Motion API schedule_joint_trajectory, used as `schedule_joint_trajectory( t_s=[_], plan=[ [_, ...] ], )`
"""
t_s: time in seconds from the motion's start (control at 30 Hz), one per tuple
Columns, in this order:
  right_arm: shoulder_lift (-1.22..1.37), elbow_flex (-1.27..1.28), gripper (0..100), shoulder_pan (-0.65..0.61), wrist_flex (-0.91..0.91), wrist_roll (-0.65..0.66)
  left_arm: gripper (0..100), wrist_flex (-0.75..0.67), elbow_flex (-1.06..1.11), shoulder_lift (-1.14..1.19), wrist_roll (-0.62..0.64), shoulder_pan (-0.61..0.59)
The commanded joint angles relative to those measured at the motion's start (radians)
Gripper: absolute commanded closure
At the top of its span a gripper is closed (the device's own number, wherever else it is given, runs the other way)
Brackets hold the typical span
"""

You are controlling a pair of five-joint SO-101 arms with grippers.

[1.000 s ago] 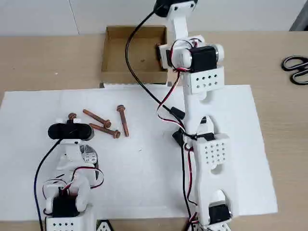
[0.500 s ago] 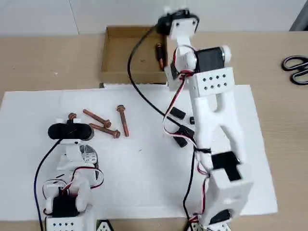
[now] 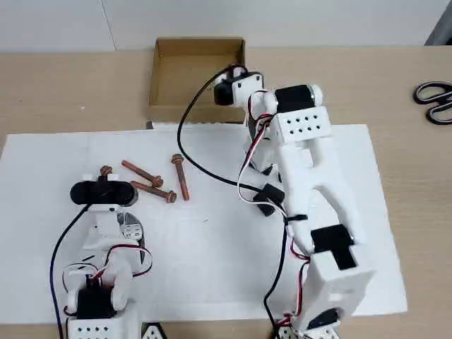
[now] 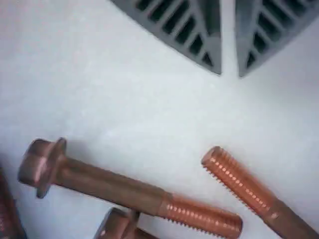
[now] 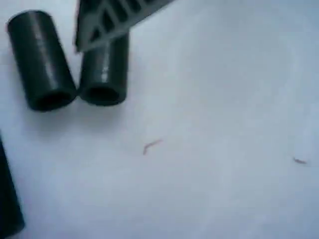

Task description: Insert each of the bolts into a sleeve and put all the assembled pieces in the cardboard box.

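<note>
Several copper bolts [image 3: 181,176] lie loose on the white paper [image 3: 212,268], left of centre. My left gripper [image 4: 228,73] hovers just above them, its jaws almost together with nothing between; one whole bolt [image 4: 114,186] and a threaded end [image 4: 239,179] lie below it. Black sleeves [image 5: 42,59] [image 5: 102,69] lie side by side on the paper under my right gripper [image 5: 35,30], which is open; one finger [image 5: 109,20] overlaps a sleeve. The right arm [image 3: 300,123] is folded back, its camera over the near right corner of the cardboard box [image 3: 164,70].
Scissors [image 3: 434,101] lie on the wooden table at the far right. The left arm's base [image 3: 95,296] stands at the paper's front left. A black cable [image 3: 187,141] loops from the right arm across the paper near the bolts.
The right arm has drawn back from above the box and lowered over the paper near the sleeves. A bolt-and-sleeve piece seen by the box's right wall is now covered by the arm. Left arm unmoved.
</note>
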Motion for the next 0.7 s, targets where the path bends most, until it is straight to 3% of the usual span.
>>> schedule_joint_trajectory(
  t_s=[0.0,0.67],
  plan=[
    [0.021,-0.005,82.2,0.008,-0.047,0.095,99,-0.008,-0.005,-0.008,0.002,-0.006],
    [0.130,-0.003,82.3,-0.002,-0.137,0.259,99,0.006,-0.007,-0.008,0.002,-0.006]
  ],
)
